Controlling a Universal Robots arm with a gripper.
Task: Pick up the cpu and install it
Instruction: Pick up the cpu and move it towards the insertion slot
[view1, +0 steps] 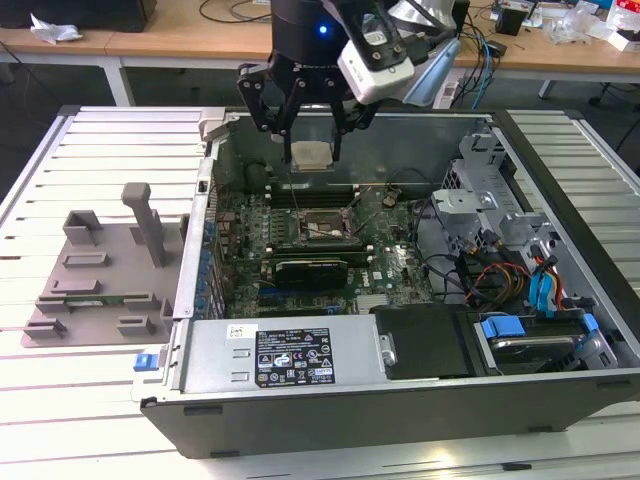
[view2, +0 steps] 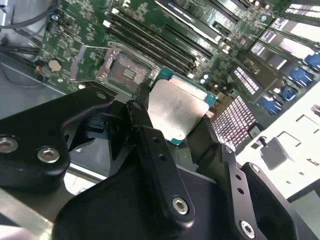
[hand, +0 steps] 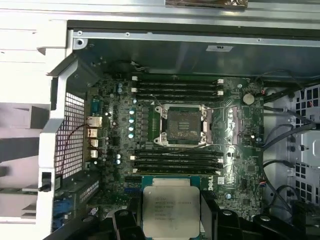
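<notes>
Exterior view: black multi-finger gripper (view1: 311, 152) on the dark arm is clamped on the cpu (view1: 311, 156), a small flat square chip with a pale silvery metal top. Fingers pinch it at opposite edges. The chip is held level, metal side up, in the air over the far part of the green motherboard (view1: 390, 265), near the back wall of the open grey computer case (view1: 350, 420).

It is apart from the black square metal-framed socket (view1: 322, 226), not seated. In the first wrist view the cpu (hand: 171, 210) sits between the black fingers (hand: 131, 220), and a row of long black memory slots (hand: 175, 161) lies between it and the socket (hand: 182, 125), whose dark contact field is uncovered.

In the second wrist view the cpu (view2: 177, 110) shows its green rim, gripped from both sides; the socket (view2: 125, 71) is beyond it.

Grey plastic fixture plate with raised blocks (view1: 90, 285) rests on the white slatted table (view1: 90, 150), at the exterior view's left of the case.
</notes>
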